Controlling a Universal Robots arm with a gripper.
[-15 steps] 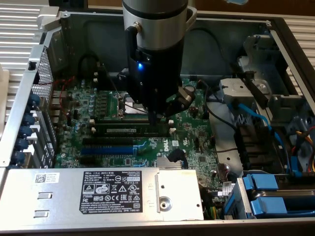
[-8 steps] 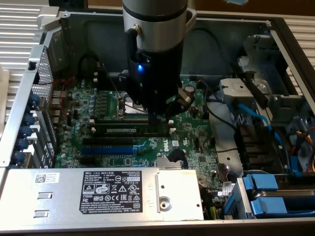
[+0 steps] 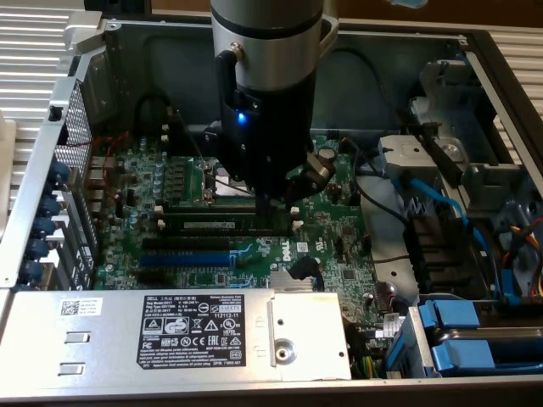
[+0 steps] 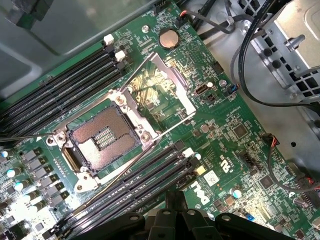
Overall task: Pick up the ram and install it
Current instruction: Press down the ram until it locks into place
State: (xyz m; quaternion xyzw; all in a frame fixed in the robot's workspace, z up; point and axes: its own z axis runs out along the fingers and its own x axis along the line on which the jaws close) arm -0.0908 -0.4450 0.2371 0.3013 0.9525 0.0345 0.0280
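You are looking into an open computer case with a green motherboard on its floor. The arm comes down from above over the middle of the board, and the gripper hangs just over the memory slots, its fingers drawn together. Whether they pinch anything you cannot tell from the exterior view, since the arm's body hides the tips.

The ram lies in the exterior view as a long green stick running across the board just under the gripper, in line with the black slots and between their white end clips. It looks seated in or resting on a slot; which of the two you cannot tell. A blue slot lies just nearer the camera, beside the black ones.

In the wrist view you see the open CPU socket with its metal frame swung up, black slots on one side of it and more slots on the other. A round coin battery sits near the socket. The gripper's dark body shows at the picture's edge, right by the nearer slots.

A grey power supply with a black label sits in front in the exterior view, and blue drive brackets stand at the exterior view's right.
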